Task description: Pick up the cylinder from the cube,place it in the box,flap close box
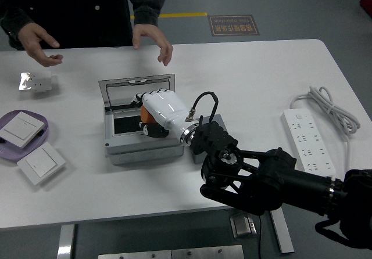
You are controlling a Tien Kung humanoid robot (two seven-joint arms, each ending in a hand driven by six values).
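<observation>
Right hand (156,112): white shell over the box (139,119), fingers curled round the orange cylinder (145,115). Reads as a clamped grasp.
Cylinder: in my grip, directly above the box's dark recess, toward its right half. Only a sliver of orange shows, so I can't call its long axis.
Key relation: cylinder sits under my palm and the recess is straight below it. I judge the next move is a short drop and release, no sideways travel.
Flap: hinged lid (137,87) stands open on the far side of the box, toward the far edge.
Left hand: not in view.
Cube (208,132): grey block just right of the box, mostly hidden behind my wrist.
Person: two open hands hover over the far edge, one (152,40) behind the box, one (37,40) toward the far left corner. Neither touches anything.
Hidden: fingertips and box floor under my hand. Can't tell if the cylinder touches bottom.
</observation>
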